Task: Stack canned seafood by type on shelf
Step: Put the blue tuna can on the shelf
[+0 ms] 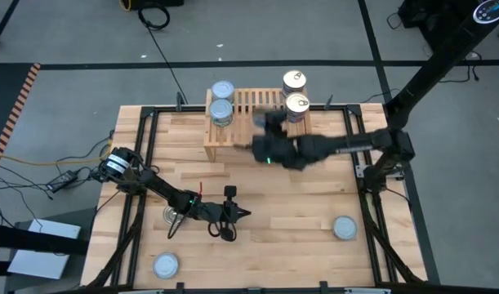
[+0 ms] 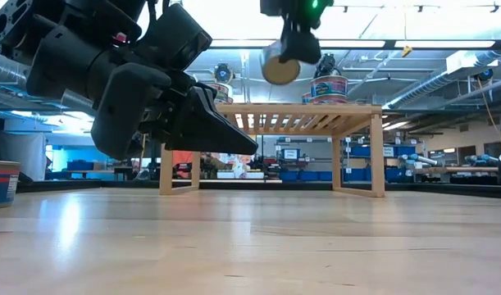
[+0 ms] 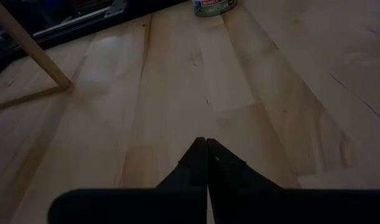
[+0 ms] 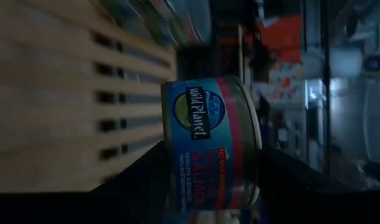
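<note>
The wooden shelf stands at the table's far middle. On its slatted top stand two silver-lidded tins at the left end and two gold-lidded tins at the right end. My right gripper hovers above the shelf's middle, shut on a blue-and-pink labelled tin. That same tin shows in the low view above the shelf top. My left gripper is shut with nothing in it, just above the table's near middle. My right gripper pinches the tin between its two fingers, which stand at the tin's two flat ends. The label wall faces the wrist camera. The tin is lifted clear above the shelf, tipped on edge, one round golden face turned toward the table's near side.
Three tins stand on the table: a gold-lidded one beside my left arm, a silver-lidded one at the near left and another silver-lidded one at the near right. Bare planks lie between them.
</note>
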Available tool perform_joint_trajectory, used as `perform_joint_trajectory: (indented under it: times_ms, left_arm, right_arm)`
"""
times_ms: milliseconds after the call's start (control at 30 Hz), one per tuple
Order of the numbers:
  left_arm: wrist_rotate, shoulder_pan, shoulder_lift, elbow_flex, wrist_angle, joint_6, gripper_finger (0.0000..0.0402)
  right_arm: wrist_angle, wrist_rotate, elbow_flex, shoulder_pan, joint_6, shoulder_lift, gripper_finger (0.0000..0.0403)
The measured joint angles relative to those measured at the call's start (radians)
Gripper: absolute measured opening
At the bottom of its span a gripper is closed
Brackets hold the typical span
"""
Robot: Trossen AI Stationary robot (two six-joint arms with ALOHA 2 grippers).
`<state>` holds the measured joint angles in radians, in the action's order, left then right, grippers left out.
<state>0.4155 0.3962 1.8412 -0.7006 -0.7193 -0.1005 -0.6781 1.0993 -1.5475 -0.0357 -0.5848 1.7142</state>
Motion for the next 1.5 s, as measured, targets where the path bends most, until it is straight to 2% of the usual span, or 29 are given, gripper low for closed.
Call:
perform_joint_trajectory:
  times_ms: [200, 367, 467, 800, 1033, 1300, 1367, 1500]
  left_arm:
    - [0.000, 0.000, 0.000, 0.000, 0.000, 0.000, 0.0000]
    - [0.000, 0.000, 0.000, 0.000, -0.001, 0.000, 0.0000]
    - [0.000, 0.000, 0.000, 0.000, -0.001, 0.000, 0.0000]
    - [0.000, 0.000, 0.000, 0.000, -0.001, 0.000, 0.0000]
    - [0.000, 0.000, 0.000, 0.000, -0.001, 0.000, 0.0000]
    - [0.000, 0.000, 0.000, 0.000, -0.001, 0.000, 0.0000]
    - [0.000, 0.000, 0.000, 0.000, -0.001, 0.000, 0.0000]
    - [0.000, 0.000, 0.000, 0.000, -0.001, 0.000, 0.0000]
  right_arm:
    - [0.054, -0.080, 0.000, 0.170, -0.094, 0.000, 0.0203]
    - [0.059, -0.173, 0.000, 0.235, -0.080, 0.000, 0.0203]
    - [0.060, -0.212, 0.000, 0.249, -0.066, 0.000, 0.0203]
    - [0.059, -0.245, 0.001, 0.279, -0.066, 0.002, 0.0203]
    - [0.084, -0.285, 0.059, 0.295, -0.065, 0.002, 0.0203]
    - [0.103, -0.280, 0.092, 0.289, -0.069, 0.002, 0.0205]
    - [0.104, -0.284, 0.092, 0.285, -0.068, 0.002, 0.0233]
    - [0.120, -0.280, 0.093, 0.272, -0.054, 0.002, 0.0329]
